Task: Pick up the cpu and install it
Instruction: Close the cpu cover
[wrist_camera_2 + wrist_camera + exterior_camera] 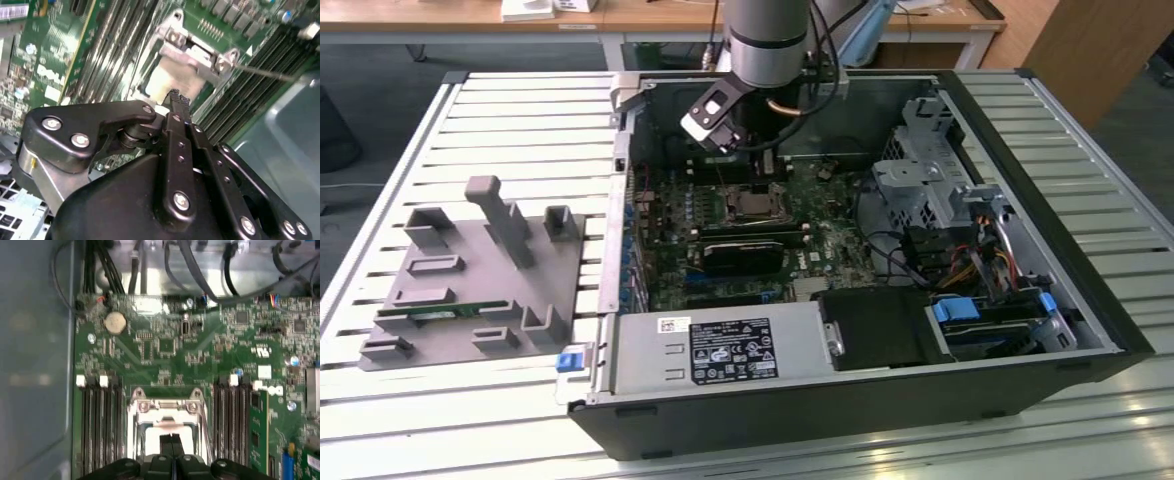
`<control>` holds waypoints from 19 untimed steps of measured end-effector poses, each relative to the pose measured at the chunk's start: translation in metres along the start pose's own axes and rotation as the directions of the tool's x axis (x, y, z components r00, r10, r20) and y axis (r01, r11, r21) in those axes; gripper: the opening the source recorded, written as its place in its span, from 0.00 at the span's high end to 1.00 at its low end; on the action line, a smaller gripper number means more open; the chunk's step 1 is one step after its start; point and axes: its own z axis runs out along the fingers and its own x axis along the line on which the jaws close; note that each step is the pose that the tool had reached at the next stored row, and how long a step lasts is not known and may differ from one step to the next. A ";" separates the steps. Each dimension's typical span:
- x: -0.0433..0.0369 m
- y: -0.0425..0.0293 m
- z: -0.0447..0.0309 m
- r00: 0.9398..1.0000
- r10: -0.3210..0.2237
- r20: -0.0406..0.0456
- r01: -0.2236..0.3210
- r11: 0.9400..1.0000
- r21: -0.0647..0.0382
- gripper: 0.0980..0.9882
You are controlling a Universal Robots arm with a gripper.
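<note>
The black claw (172, 445) is held clenched, nothing in it, right over the shiny metal socket frame (167, 406), likely to press the chip flat. The small square silvery-grey cpu (150, 440) seems laid inside that frame, at 12 o'clock from the black block (747, 255) in the exterior view.

I can see where print stands, but not what it says. In the second wrist view, white lettering (50, 75) lies on the green board (30, 30), off to one side of my fingers (177, 107). In the first wrist view, a small white sticker (264, 372) sits on the board, beyond my fingers and aside. In the exterior view, a dark label (734, 358) of dense print and symbols covers the grey power supply (640, 350), well apart from my fingers. A smaller white sticker (672, 324) sits just beside it.
</note>
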 end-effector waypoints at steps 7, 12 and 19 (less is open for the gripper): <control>-0.0016 -0.0127 0.0022 1.000 0.000 0.000 0.000 1.000 0.000 0.99; -0.0017 -0.0171 0.0051 1.000 0.000 0.000 0.000 1.000 0.000 0.99; -0.0017 -0.0231 0.0104 1.000 0.000 0.000 0.000 1.000 0.001 0.99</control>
